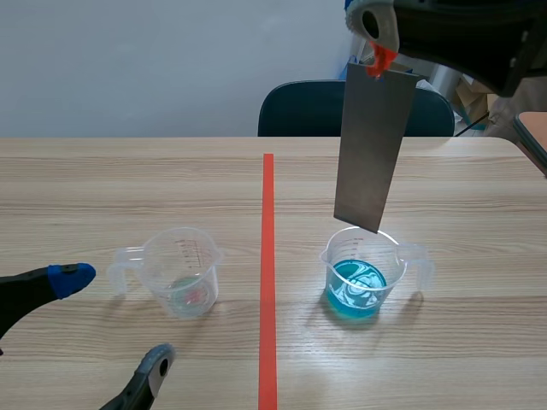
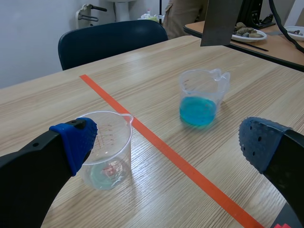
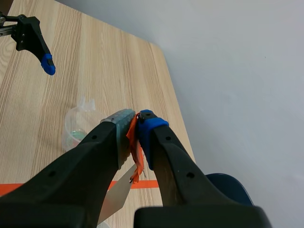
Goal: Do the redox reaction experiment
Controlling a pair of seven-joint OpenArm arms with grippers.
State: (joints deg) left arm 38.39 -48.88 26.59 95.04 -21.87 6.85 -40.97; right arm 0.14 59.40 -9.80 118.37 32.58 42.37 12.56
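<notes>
Metal strip [image 1: 374, 145], top hidden in right jaws, hangs above blue-liquid cup [image 1: 391, 266]

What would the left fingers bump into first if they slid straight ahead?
Probably the clear cup: it sits just ahead of one finger of the left gripper. The cup of blue liquid stands farther on, though depth is hard to judge.

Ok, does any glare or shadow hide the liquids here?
Scene view: white glare streaks the blue liquid, colour still clear; soft shadow beside its measuring cup. Left wrist view: no glare there; the near cup's faint contents are hard to read.
</notes>
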